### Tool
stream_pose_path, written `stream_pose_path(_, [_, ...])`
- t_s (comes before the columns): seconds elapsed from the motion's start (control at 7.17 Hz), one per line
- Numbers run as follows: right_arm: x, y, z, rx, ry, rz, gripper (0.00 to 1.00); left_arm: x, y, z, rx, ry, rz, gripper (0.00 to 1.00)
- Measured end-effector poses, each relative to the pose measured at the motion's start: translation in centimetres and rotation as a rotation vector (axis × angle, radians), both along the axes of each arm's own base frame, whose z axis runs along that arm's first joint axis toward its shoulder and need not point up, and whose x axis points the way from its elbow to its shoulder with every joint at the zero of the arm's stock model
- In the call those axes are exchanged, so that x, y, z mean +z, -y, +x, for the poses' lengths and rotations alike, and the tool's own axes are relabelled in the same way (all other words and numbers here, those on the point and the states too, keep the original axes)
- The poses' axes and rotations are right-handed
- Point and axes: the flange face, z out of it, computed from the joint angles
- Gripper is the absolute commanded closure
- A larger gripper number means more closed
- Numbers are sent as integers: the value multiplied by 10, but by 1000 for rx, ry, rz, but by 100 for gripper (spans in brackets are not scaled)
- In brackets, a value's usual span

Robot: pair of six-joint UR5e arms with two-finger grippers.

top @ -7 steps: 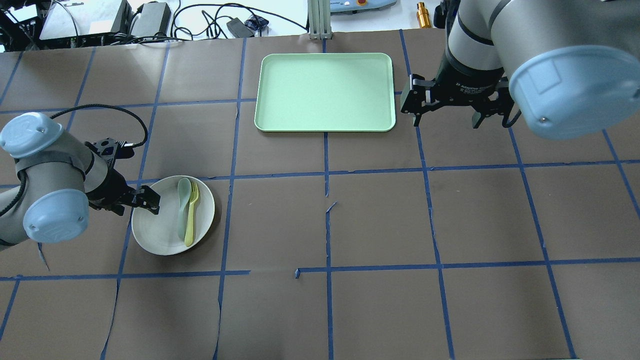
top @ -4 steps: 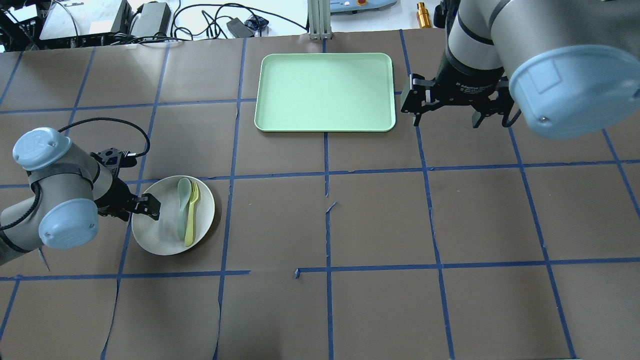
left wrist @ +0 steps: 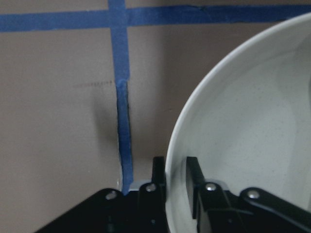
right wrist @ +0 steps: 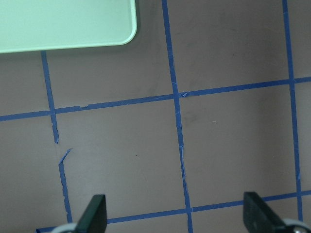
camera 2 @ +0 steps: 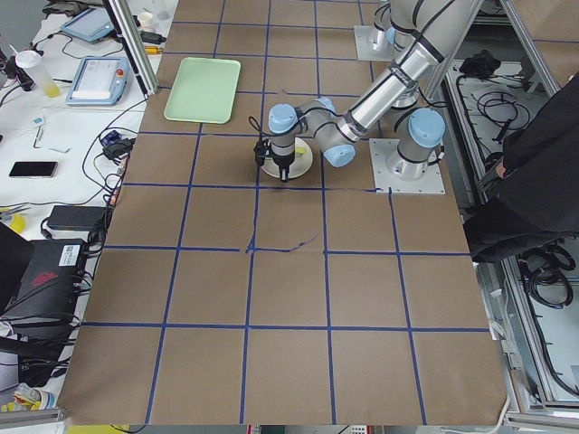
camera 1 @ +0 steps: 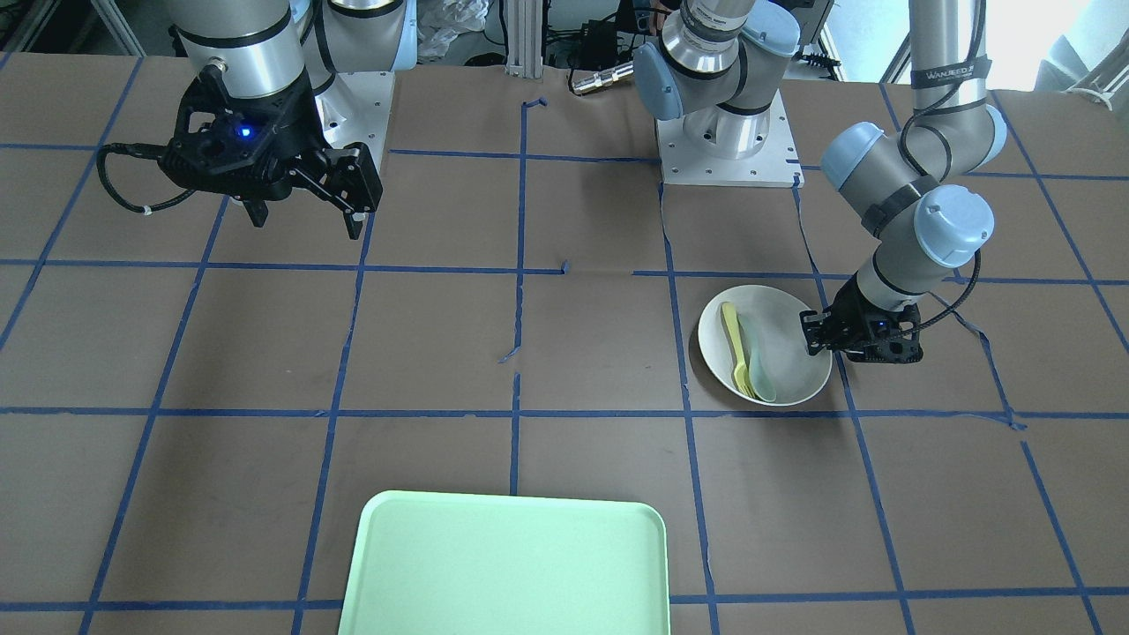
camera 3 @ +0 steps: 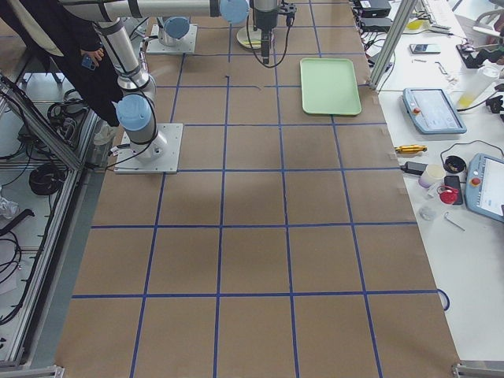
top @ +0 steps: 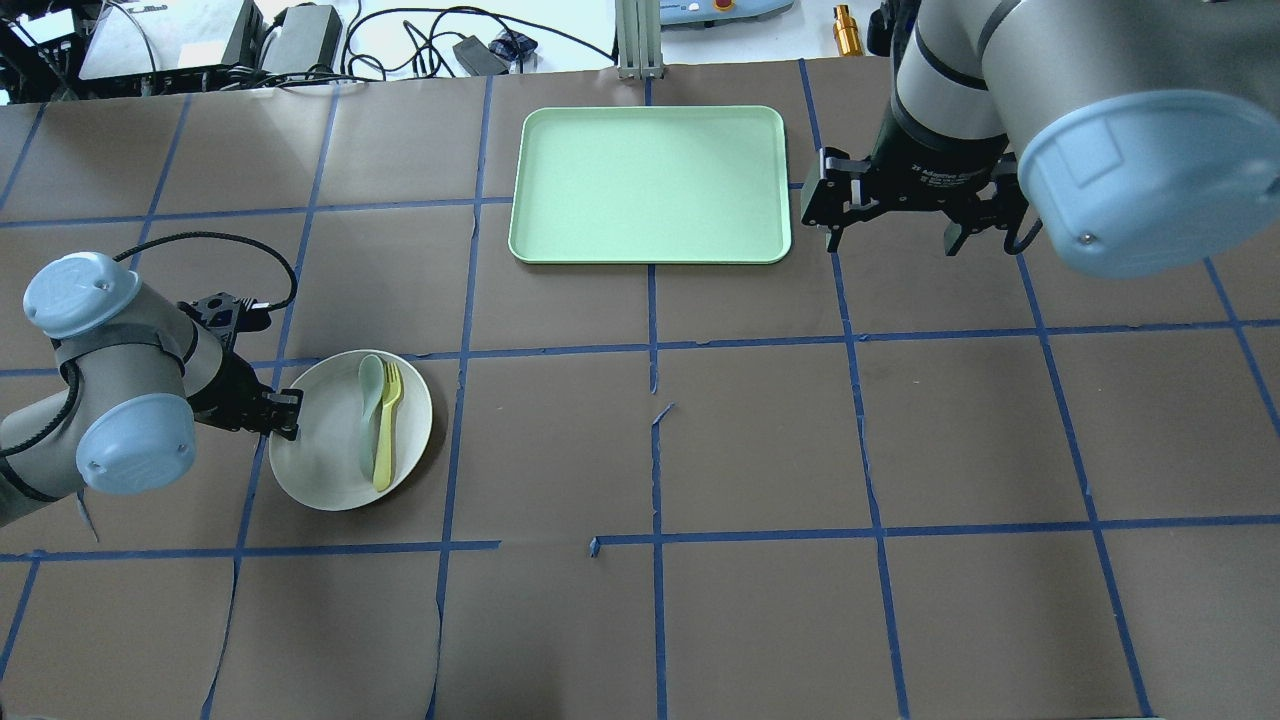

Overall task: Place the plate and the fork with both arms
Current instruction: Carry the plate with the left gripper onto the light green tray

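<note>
The off-white plate lies on the brown table at the left, also seen in the front-facing view. The pale-yellow fork lies in it beside a teal-grey spoon; the fork also shows in the front-facing view. My left gripper is shut on the plate's left rim. In the left wrist view the plate has its rim pinched between the left gripper fingers. My right gripper is open and empty, hovering right of the tray; it shows in the right wrist view.
The mint-green tray lies at the far middle of the table, a corner of it in the right wrist view. Blue tape lines cross the brown paper. Cables and boxes sit beyond the far edge.
My left gripper's fingers have lowered onto the plate's left rim and closed there. The plate has nudged slightly right. The right arm has not moved.
</note>
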Motion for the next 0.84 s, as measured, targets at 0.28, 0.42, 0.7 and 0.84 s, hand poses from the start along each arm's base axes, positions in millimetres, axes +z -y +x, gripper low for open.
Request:
stream_pose_path(0.28, [0, 0, 0, 0, -1, 0, 0, 15, 17, -2, 65, -61, -36, 100])
stream_pose_path(0.42, [0, 0, 0, 0, 0, 0, 0, 27, 33, -5, 113, -136, -51, 100])
stream_pose_path(0.7, [0, 0, 0, 0, 0, 1, 0, 40, 61, -12, 197, -284, -66, 100])
stream_pose_path(0.84, [-1, 0, 0, 0, 0, 1, 0, 43, 77, -20, 222, -347, -78, 100])
